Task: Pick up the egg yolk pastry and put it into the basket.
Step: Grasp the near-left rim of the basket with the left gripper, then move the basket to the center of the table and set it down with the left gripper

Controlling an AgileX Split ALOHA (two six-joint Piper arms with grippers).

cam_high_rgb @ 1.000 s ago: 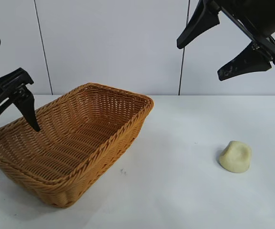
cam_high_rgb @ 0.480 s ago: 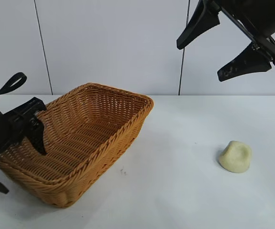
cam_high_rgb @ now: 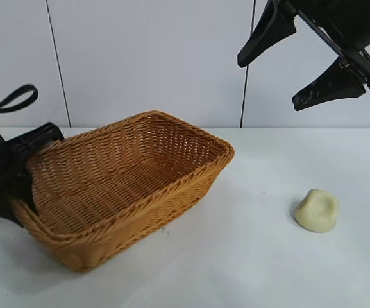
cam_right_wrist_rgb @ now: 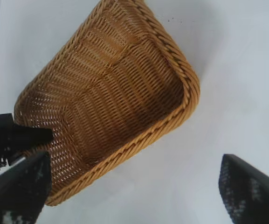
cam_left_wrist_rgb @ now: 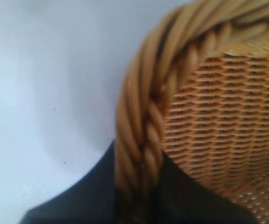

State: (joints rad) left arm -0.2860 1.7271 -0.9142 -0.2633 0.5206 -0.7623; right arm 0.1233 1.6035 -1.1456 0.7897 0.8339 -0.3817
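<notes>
Basket left – pastry right, apart.

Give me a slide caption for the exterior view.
Left end effector clamps the basket rim; egg yolk pastry sits apart on the table.

My white table carries the basket at about nine o'clock and the egg yolk pastry near three, well apart.

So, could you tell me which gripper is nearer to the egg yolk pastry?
Right. The right gripper hangs open above the egg yolk pastry; the left gripper is across the table, clamping the basket rim.
</notes>
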